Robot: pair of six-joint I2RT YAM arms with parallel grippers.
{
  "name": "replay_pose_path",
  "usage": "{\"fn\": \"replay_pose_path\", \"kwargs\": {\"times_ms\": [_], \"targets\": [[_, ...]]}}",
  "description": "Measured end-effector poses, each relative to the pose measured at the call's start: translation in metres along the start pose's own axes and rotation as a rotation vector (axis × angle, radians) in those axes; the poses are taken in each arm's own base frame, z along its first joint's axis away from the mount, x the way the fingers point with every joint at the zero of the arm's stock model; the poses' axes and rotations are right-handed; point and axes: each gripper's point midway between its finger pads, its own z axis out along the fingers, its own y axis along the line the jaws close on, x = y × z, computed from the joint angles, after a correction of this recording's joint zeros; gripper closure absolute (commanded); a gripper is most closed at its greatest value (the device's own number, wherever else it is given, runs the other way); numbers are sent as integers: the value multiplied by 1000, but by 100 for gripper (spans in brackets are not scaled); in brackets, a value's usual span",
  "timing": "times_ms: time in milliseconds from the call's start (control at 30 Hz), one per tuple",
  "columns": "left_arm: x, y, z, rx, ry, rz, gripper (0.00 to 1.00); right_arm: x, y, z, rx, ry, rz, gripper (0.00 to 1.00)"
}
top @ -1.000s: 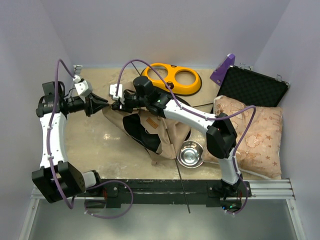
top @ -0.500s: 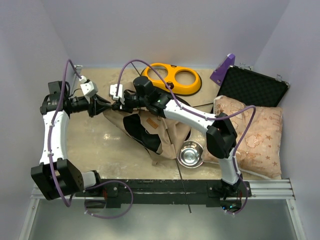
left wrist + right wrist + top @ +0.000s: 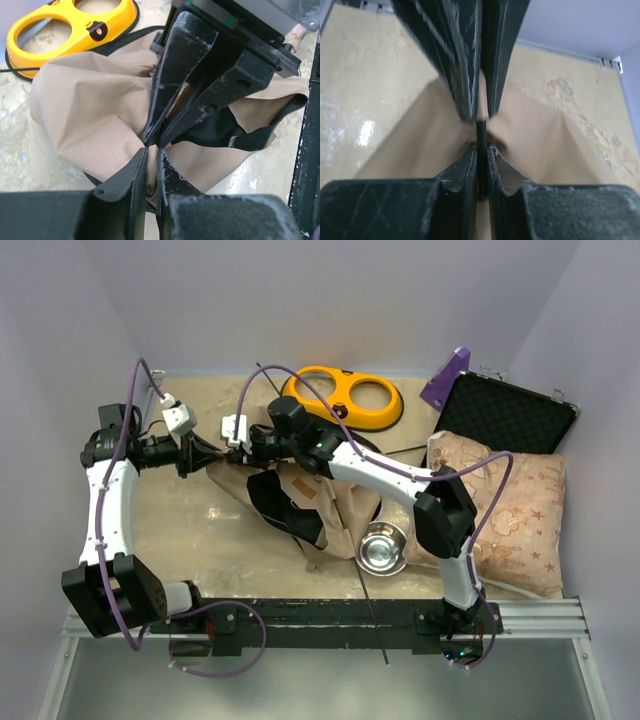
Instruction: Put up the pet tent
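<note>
Tan fabric, black-lined: the tent, collapsed and crumpled at mid-table, its dark lining showing along the near-left folds. Its far-left corner is drawn to a point where the two grippers meet tip to tip. Left gripper: fingers clenched on that corner of fabric, coming in from the left. Right gripper: fingers pressed together on the same corner from the opposite side, with a thin dark strip showing between them; what the strip is cannot be told. Table: beige, marbled, walled on three sides. Open room: bare surface to the left and near-left of the tent, beneath the left arm, reaching to the left wall and the near rail. Yellow feeder: just beyond the tent's far edge, near the back wall. Steel bowl: just beside the tent's near-right edge. Cushion: star-patterned, filling the right side up to the wall. Black case: open, in the far-right corner behind the cushion. Thin black pole: runs from the tent's near edge across the near rail.
</note>
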Motion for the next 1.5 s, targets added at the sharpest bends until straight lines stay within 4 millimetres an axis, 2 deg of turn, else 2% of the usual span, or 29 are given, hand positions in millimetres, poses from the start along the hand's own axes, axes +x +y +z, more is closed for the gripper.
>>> {"fn": "replay_pose_path", "kwargs": {"times_ms": [233, 267, 300, 333, 567, 733, 867, 933, 967, 1067, 1133, 1267, 1333, 1500], "targets": [[7, 7, -5, -14, 33, -36, 100, 45, -12, -23, 30, 79, -15, 83], [8, 8, -5, -15, 37, -35, 100, 50, -13, -25, 31, 87, -14, 87], [9, 9, -5, -16, 41, -33, 100, 56, -15, -27, 31, 94, -15, 99], [10, 10, -5, -17, 46, -31, 100, 59, -15, -29, 30, 97, -19, 100], [13, 11, -1, -14, 63, -18, 99, 58, -16, -28, 26, 93, -36, 100], [14, 13, 4, -17, 93, 9, 92, 62, -17, -29, 33, 101, -28, 100], [16, 14, 8, -21, 115, 26, 90, 64, -16, -29, 33, 105, -23, 100], [18, 14, 9, -22, 127, 30, 94, 65, -16, -30, 33, 106, -21, 100], [19, 14, 9, -22, 131, 31, 100, 66, -16, -30, 34, 107, -20, 100], [21, 15, 9, -24, 144, 36, 100, 66, -16, -30, 33, 109, -19, 100], [23, 15, 9, -23, 148, 30, 100, 68, -15, -31, 26, 114, -15, 84], [31, 20, -5, -55, 159, -6, 100, 68, -13, -33, 16, 126, -2, 39], [40, 27, -18, -85, 174, -34, 100, 73, -20, -41, 32, 142, 25, 33], [51, 30, -28, -93, 191, -57, 100, 84, -54, -79, 132, 172, 150, 33]]}}
